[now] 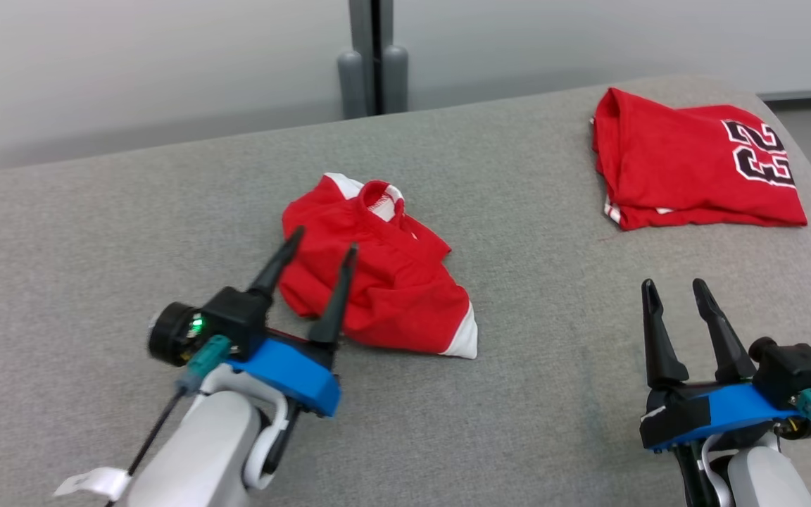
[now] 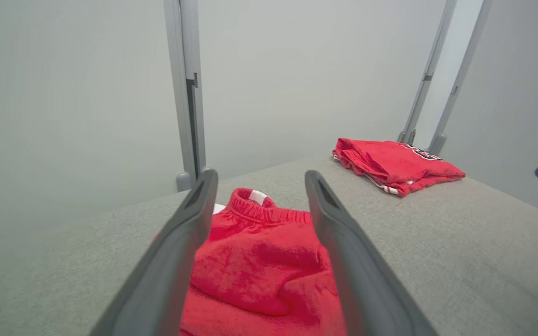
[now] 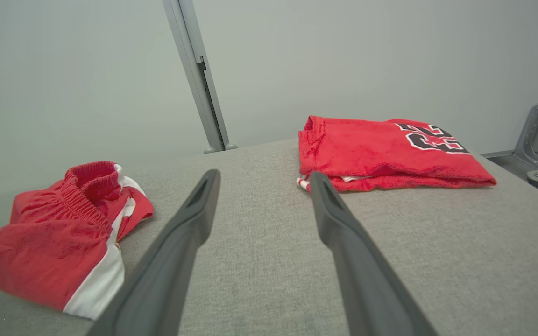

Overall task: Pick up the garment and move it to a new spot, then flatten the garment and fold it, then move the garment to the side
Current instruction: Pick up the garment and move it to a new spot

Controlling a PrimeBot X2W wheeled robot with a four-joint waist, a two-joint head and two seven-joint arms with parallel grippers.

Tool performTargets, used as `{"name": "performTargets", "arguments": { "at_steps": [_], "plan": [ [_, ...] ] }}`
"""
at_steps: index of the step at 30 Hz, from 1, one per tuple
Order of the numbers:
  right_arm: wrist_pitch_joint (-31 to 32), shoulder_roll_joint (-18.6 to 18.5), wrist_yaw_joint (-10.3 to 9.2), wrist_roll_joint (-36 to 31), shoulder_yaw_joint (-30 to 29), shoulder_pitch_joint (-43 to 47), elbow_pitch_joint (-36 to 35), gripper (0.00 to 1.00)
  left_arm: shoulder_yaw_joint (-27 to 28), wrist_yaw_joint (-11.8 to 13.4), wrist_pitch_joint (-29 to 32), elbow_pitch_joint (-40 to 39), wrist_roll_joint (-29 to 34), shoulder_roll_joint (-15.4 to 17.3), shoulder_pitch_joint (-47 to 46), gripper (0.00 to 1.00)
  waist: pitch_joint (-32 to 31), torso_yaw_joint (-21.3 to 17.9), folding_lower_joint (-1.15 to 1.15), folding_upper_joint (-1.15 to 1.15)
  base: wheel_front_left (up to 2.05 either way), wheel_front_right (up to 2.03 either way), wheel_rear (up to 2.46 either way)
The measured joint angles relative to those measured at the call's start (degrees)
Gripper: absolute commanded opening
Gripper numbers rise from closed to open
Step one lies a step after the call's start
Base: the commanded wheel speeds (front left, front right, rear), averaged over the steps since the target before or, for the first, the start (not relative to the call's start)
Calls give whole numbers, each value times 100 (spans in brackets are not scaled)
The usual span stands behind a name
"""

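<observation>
My left claw [image 1: 326, 239] hangs wide open and empty above the heaped shorts [image 1: 391, 296], placed, I judge, for spreading them; the right claw [image 1: 674, 283] is likewise open and empty.

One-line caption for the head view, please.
Left gripper open over crumpled red shorts, right gripper open above bare grey table, folded red jersey at the far right.
</observation>
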Motion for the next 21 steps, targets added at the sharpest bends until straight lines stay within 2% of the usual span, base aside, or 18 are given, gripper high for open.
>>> {"name": "performTargets", "arguments": {
  "at_steps": [11, 16, 21],
  "plan": [
    [104, 1, 0, -26, -22, 231, -9, 100, 1169, 527, -108, -887, 0, 459, 782, 100, -391, 509, 0, 0, 0, 0, 0],
    [160, 2, 0, -27, -14, 327, -14, 100, 1756, 669, -108, -1159, 63, 528, 1263, 100, -528, 715, -1, 0, 0, 0, 0],
    [201, 2, 0, -27, -10, 348, -44, 100, 2226, 708, -108, -1327, 133, 523, 1680, 100, -626, 874, 0, 0, 0, 0, 0]
  ]
}}
